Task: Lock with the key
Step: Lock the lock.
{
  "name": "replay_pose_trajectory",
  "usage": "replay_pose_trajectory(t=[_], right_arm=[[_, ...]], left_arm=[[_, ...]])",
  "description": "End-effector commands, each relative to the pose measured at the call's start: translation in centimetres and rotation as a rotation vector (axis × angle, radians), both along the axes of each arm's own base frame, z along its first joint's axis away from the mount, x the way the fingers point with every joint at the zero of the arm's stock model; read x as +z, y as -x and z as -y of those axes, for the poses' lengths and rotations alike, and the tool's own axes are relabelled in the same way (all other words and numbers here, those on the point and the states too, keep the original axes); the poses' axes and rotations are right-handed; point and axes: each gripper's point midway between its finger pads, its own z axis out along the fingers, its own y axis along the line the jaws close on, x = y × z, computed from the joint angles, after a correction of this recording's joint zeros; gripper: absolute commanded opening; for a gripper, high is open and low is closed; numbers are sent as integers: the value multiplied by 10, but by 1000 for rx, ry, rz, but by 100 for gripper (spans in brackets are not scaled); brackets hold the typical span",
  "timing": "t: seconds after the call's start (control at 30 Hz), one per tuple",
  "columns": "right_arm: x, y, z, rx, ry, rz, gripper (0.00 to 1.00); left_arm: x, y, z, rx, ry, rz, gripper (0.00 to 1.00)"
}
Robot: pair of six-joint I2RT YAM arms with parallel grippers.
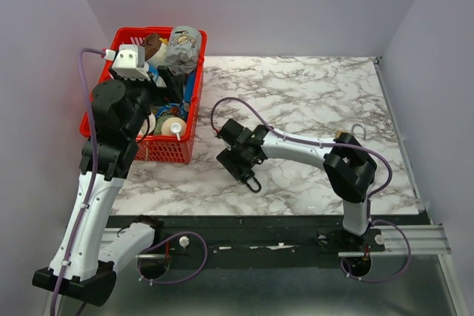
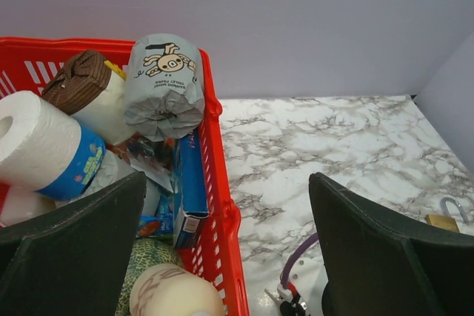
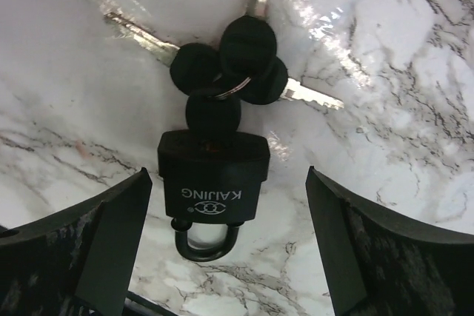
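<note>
A black padlock (image 3: pixel 213 172) marked KAIJING lies flat on the marble table (image 1: pixel 311 94). Both legs of its shackle (image 3: pixel 205 246) meet the body. A bunch of black-headed keys (image 3: pixel 237 57) lies just beyond it, and one key head (image 3: pixel 213 114) sits against the lock's keyhole end. My right gripper (image 3: pixel 228 175) hovers open over the padlock with a finger on either side, touching nothing. From above, the padlock's shackle (image 1: pixel 254 182) pokes out below the right gripper (image 1: pixel 241 164). My left gripper (image 2: pixel 227 179) is open and empty above the right rim of a red basket (image 2: pixel 215 123).
The red basket (image 1: pixel 189 112) at the back left holds a grey wrapped roll (image 1: pixel 183 48), paper rolls and boxes. A brass padlock (image 1: pixel 348 137) lies behind the right arm's elbow. Walls close in the table on the left, back and right.
</note>
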Motion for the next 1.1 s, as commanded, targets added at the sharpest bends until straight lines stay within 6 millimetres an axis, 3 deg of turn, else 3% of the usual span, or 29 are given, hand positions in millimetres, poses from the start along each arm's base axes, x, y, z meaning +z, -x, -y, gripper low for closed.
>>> replay_pose_trajectory(t=[0.0,0.13,0.37,0.47,0.57,0.63,0.67,0.7,0.77,0.8,0.9,0.93,1.07], right_arm=[[-2,-10,-1,-76,33,23,92],[-22,0,3,-77,67,-33,88],[-33,13,6,-87,68,-96,86],[-36,12,4,-90,75,-102,80],[-36,13,3,-91,73,-113,62],[-31,12,4,-86,65,-108,42],[-25,8,6,-94,52,-99,34],[-12,4,7,-95,25,-83,16],[9,-10,11,-120,-32,-54,2],[34,-16,11,-126,-93,-23,1],[76,-40,21,-175,-221,26,1],[104,-43,23,-176,-298,55,1],[179,-82,56,-283,-487,199,1]], left_arm=[[-3,2,-9,42,9,4,99],[-3,3,-10,42,6,3,99],[-7,3,-8,36,13,-10,99],[-8,3,-6,26,4,-11,99],[-14,3,-5,15,-11,-25,99],[-19,4,-2,-5,-21,-49,99],[-18,5,3,-36,-26,-49,99],[-20,9,11,-93,-40,-57,99],[-22,15,25,-180,-61,-50,99],[-19,18,29,-212,-59,-34,99],[-18,30,51,-352,-51,-5,99],[-18,33,57,-393,-48,1,99],[-15,32,70,-463,-42,18,99]])
